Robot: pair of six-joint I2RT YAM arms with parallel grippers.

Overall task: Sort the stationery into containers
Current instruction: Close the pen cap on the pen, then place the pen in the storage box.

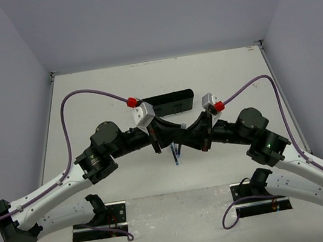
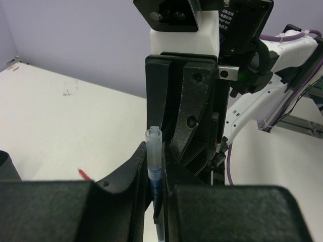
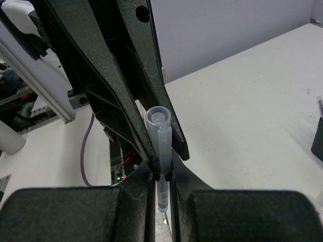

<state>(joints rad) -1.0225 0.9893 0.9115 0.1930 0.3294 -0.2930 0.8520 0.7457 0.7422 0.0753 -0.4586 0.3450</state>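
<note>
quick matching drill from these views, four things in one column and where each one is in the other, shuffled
Things: 1 black tray; 2 blue pen; 3 red pen tip; 4 purple cable.
Places: a clamped by the left gripper and right gripper; b looping through the air; c on the table, seen only from the left wrist; d on the table beyond both grippers.
Pairs: 1-d; 2-a; 3-c; 4-b.

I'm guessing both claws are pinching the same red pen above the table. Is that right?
Not quite. The pen is not red: it has a blue barrel and a clear cap, as both wrist views show. The rest holds: the left gripper and the right gripper both pinch that same pen above the table.
</note>
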